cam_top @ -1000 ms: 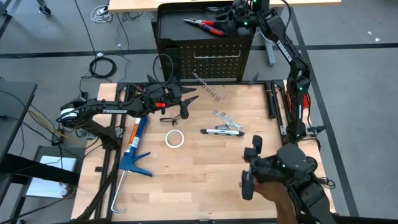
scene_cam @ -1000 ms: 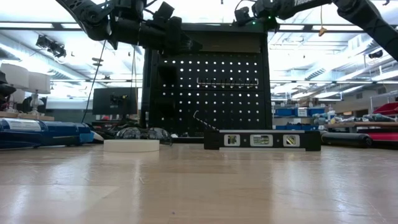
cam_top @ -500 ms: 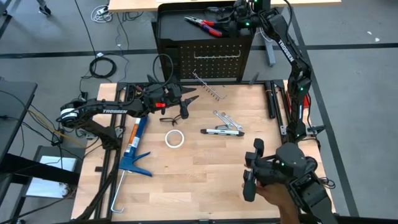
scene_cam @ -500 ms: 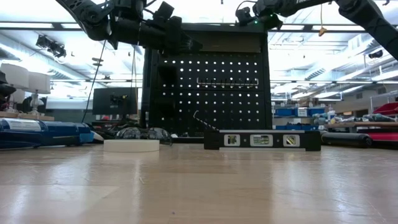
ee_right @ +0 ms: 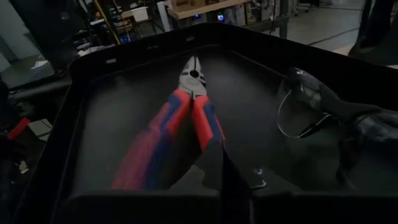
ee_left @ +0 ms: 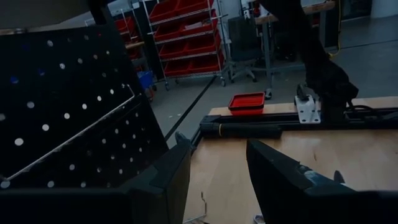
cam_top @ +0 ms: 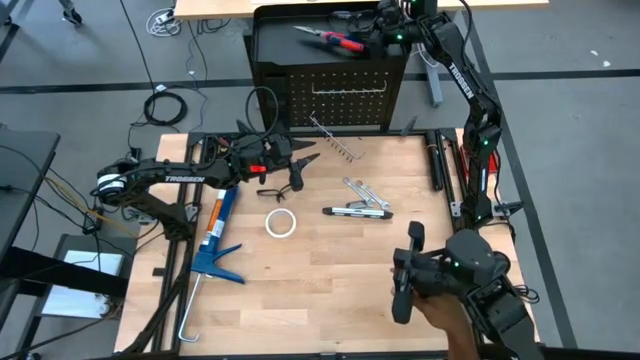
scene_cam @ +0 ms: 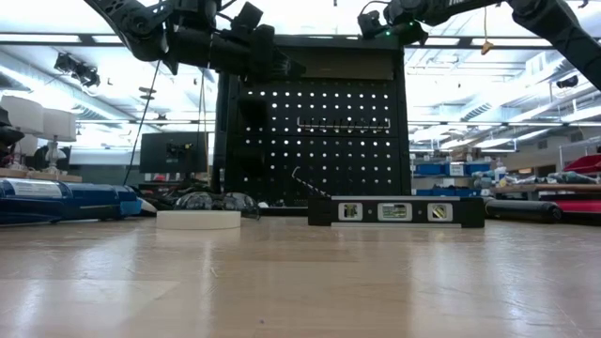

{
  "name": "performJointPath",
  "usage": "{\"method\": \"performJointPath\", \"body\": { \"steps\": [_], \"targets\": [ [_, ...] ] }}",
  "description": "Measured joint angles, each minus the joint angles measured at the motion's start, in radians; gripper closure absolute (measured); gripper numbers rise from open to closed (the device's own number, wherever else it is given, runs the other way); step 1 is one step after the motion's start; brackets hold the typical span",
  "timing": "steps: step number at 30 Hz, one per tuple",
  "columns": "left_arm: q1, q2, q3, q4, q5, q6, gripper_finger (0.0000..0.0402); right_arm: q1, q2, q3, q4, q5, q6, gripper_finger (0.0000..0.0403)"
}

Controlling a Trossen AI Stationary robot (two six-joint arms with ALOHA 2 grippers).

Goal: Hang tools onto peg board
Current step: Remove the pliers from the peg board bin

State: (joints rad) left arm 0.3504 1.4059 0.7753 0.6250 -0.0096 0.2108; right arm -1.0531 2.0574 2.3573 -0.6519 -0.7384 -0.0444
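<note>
The red-and-blue-handled pliers point(ee_right: 163, 138) are tipped up in the black tray point(cam_top: 272, 45) on top of the peg board point(scene_cam: 319, 141). Safety glasses point(ee_right: 311, 102) lie beside them. My right gripper point(ee_right: 219, 163) is shut at the handle ends of the pliers point(cam_top: 328, 38). My left gripper point(cam_top: 305, 160) stands open and level in front of the board's left part, high above the table, with nothing between its fingers point(ee_left: 161, 180). Two wrenches point(cam_top: 362, 190) and the black-and-silver bar point(cam_top: 357, 211) lie on the table. My right gripper comes slanting down from the tray's right side. Its shut fingertips point(ee_right: 211, 163) lie over the free end of one pliers handle point(ee_right: 208, 134) and hide it. I cannot tell whether they touch it or have it between them. The pliers do not rest flat on the tray floor.
A hook rail point(cam_top: 350, 95) hangs on the board and another point(cam_top: 335, 142) lies at its foot. A white tape roll point(cam_top: 281, 222), a blue caulking gun point(cam_top: 215, 240) and dark glasses point(cam_top: 280, 182) lie on the left. A person's hand holds a black device point(cam_top: 445, 275) at the near right.
My right gripper has shut at the pliers' handle ends and tipped down a little. The pliers have shifted slightly in the tray.
</note>
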Motion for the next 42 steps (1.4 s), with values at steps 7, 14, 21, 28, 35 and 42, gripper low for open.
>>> {"method": "performJointPath", "body": {
  "steps": [7,14,21,28,35,42],
  "targets": [
    [0.0,0.0,0.0,0.0,0.0,0.002,0.0241,-0.005,-0.006,-0.005,0.079,-0.064,0.051,0.04],
    [0.0,0.0,0.0,0.007,0.0,0.002,0.0241,-0.008,-0.01,-0.006,0.102,-0.071,0.051,0.0391],
    [0.0,0.0,0.0,0.005,0.0,0.002,0.0241,0.016,-0.01,-0.007,0.282,-0.078,0.052,0.0314],
    [0.0,0.0,0.0,0.004,0.0,0.002,0.0241,0.028,-0.01,-0.013,0.351,-0.078,0.048,0.0273],
    [0.0,0.0,0.0,0.007,0.0,0.002,0.0241,0.026,-0.014,-0.086,0.356,-0.068,0.041,0.0275],
    [0.0,0.0,0.0,0.024,-0.027,0.0,0.0241,-0.007,-0.022,-0.109,0.32,-0.044,0.179,0.0287]
  ]
}}
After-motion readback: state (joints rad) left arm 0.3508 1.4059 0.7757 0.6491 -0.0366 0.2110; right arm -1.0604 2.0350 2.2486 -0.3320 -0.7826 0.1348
